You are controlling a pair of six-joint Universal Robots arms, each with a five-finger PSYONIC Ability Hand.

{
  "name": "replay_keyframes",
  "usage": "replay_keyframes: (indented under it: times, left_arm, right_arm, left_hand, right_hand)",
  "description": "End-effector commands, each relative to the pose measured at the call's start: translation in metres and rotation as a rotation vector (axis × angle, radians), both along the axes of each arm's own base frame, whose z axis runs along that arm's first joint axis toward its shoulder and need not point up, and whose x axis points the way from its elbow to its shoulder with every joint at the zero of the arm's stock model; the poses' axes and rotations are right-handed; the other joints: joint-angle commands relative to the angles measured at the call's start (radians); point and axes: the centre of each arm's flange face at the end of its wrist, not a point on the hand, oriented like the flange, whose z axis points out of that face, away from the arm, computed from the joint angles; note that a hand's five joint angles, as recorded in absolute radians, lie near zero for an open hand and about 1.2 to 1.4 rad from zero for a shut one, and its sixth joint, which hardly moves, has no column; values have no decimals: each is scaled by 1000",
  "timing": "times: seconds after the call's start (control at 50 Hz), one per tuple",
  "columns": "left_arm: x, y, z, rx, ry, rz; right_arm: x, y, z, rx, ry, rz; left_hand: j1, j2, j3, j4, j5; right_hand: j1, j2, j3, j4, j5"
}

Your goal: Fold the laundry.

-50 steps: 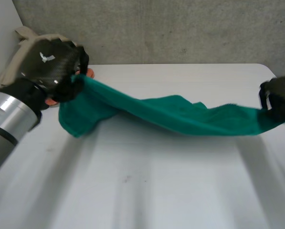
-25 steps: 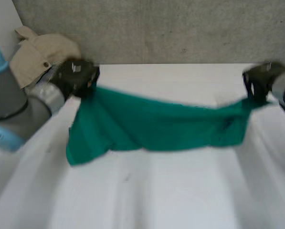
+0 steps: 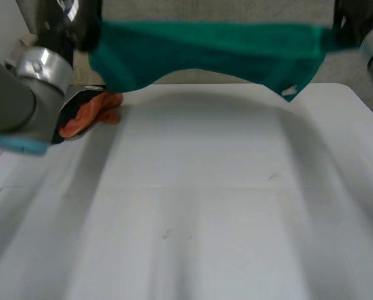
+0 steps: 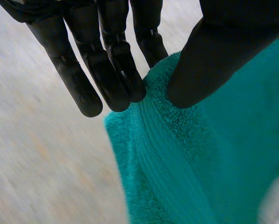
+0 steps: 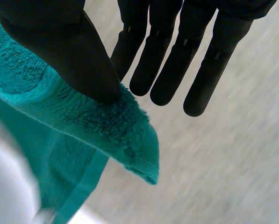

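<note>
Your left hand [image 4: 110, 65] has one end of the green towel [image 3: 211, 47] pinched between thumb and straight fingers. Your right hand [image 5: 69, 51] pinches the opposite end likewise. The towel hangs stretched between them, off the white table [image 3: 205, 237].

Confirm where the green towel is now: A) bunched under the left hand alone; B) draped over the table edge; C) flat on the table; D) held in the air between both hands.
D: the green towel hangs above the table, its ends pinched by the left hand and the right hand.
</note>
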Motion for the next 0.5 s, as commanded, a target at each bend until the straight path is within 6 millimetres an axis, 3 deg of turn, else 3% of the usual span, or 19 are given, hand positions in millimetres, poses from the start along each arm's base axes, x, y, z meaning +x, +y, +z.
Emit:
replay_keyframes:
  times: [0.02,0.04,0.1,0.14,0.2,0.24,0.28,0.32,0.38,0.46,0.5]
  left_arm:
    - [1,30,-88,269,-106,-21]
    - [4,38,-108,333,-127,-20]
    - [10,51,-132,422,-156,-18]
    - [16,74,-156,540,-200,-21]
    - [23,97,-174,647,-268,-23]
    - [31,127,-176,736,-390,-30]
    - [35,142,-172,767,-456,-38]
    - [43,170,-165,826,-572,-58]
    - [62,225,-146,956,-730,-113]
    - [71,255,-133,1024,-786,-159]
    - [71,257,-128,1011,-784,-173]
  right_arm:
    - [-5,11,-99,321,154,-6]
    - [-6,15,-111,360,183,-3]
    - [-10,30,-145,479,283,9]
    - [-14,44,-162,554,337,20]
    - [-23,63,-183,668,403,26]
    - [-31,75,-190,739,444,31]
    - [-38,92,-175,757,505,42]
    - [-46,105,-160,759,547,42]
    - [-74,140,-140,803,704,42]
    - [-88,170,-129,796,896,89]
    - [-91,175,-128,780,942,93]
  left_hand:
    - [246,196,203,195,236]
    - [246,196,203,195,236]
    - [246,196,203,195,236]
    - [246,196,203,195,236]
    - [246,196,203,195,236]
    - [246,196,203,195,236]
    - [246,196,203,195,236]
    - [246,196,203,195,236]
    - [246,196,203,195,236]
    - [246,196,203,195,236]
    - [246,196,203,195,236]
  right_hand:
    - [274,216,206,200,240]
    - [274,216,206,200,240]
    - [274,216,206,200,240]
    - [274,216,206,200,240]
    - [274,216,206,200,240]
    - [274,216,206,200,240]
    - [274,216,206,200,240]
    - [274,216,206,200,240]
    - [274,216,206,200,240]
    - [274,216,206,200,240]
    - [274,216,206,200,240]
